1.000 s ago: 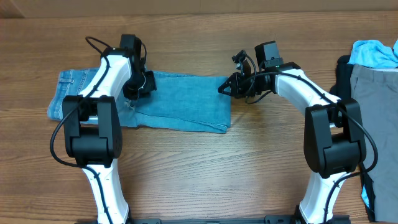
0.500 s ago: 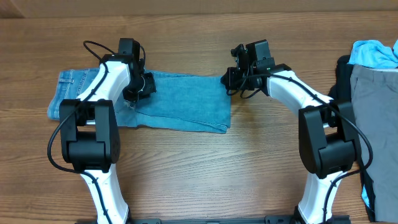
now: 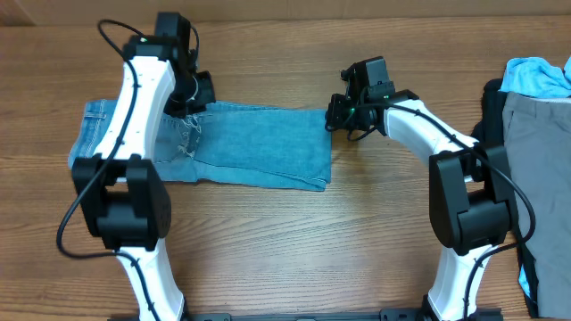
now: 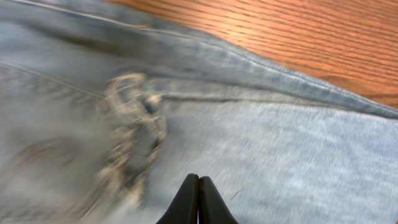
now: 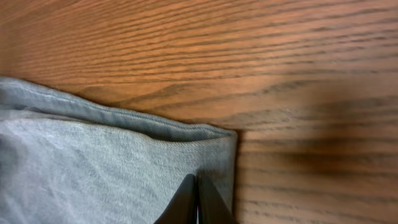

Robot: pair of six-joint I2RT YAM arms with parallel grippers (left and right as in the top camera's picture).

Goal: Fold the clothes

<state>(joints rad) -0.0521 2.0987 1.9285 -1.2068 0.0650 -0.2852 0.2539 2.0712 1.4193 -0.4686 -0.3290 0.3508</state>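
Overhead, the jeans [image 3: 259, 152] are seen laid flat in a long band across the upper left and middle of the frame, on the wooden table [image 3: 268, 259]. The left gripper [image 3: 192, 100] is held at the band's upper edge, just above a frayed patch [image 3: 189, 134]. The right gripper [image 3: 334, 114] is set at the upper right corner of the cloth.

In the left wrist view the fingers [image 4: 188, 200] are shown pressed together with nothing between them, poised over the denim beside the frayed patch [image 4: 134, 137]. In the right wrist view the fingers [image 5: 186, 202] are likewise closed at the hemmed corner [image 5: 214, 140] — whether any cloth is caught there cannot be told, though the corner lies flat.

Several risks may be judged from this. With both pairs of fingers together, no hold can be taken until they are parted; if pushed down closed, the cloth is likely to be shoved and bunched. At the corner only the top layer might be pinched, so the layers would be peeled apart when lifted. Loose threads could be snagged. A grey garment [image 3: 535, 152] and a sky-blue garment [image 3: 535, 76] are piled at the right edge — a wide swing of the right arm could disturb them.
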